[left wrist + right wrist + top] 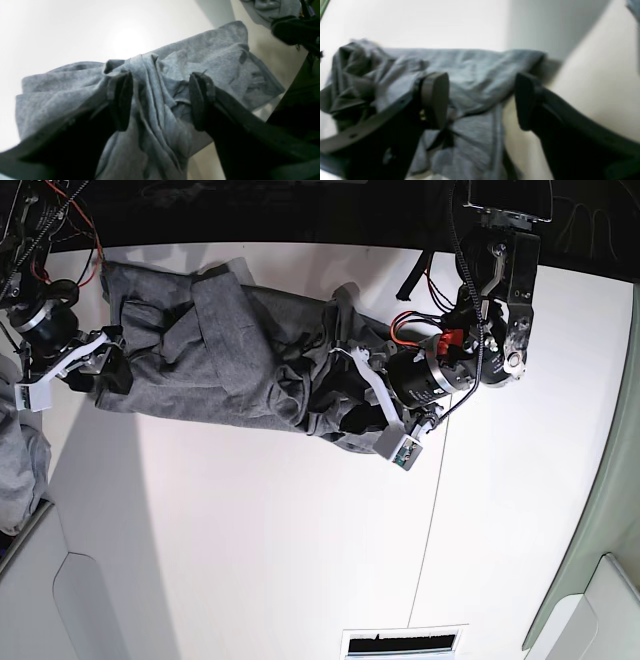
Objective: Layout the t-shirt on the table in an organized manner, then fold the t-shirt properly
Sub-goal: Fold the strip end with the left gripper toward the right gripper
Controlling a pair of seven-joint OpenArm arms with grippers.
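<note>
dark left gripper jaws are standing apart with bunched cloth between them, ungripped. your heather-grey cotton t-shirt is lying crumpled along the white table's far edge, stretching lengthwise from left gripper to the wider open right gripper.

Grey cloth heap: bunched, at left edge of base view, partly cut off by frame; same heap in top right corner of left wrist view.
Vent slot: white-framed rectangular opening, dark inside, bottom centre.
White panel: rounded corner, lower left.
Pale green-grey edge: curved strip along right side.
</note>
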